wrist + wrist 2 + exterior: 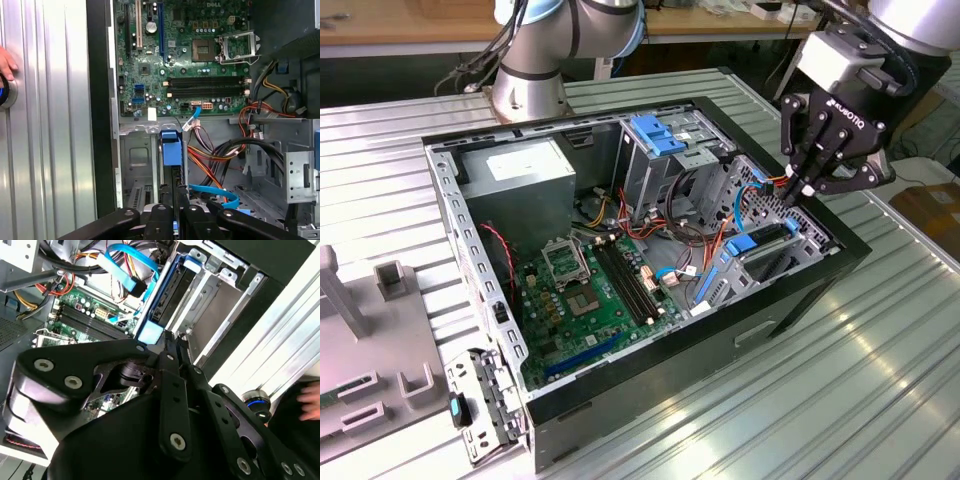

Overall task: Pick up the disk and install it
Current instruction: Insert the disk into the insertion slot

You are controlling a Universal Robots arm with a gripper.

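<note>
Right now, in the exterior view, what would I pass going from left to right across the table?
Grey fixture → power supply → drive cage with the blue top → disk standing in its bay → gripper.

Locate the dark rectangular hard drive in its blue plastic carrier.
The hard drive stands on edge in a grey metal bay at the exterior view's right end of the open black computer case, the black gripper shut above it.

Exterior view above case [670,365], wrist views close
</note>
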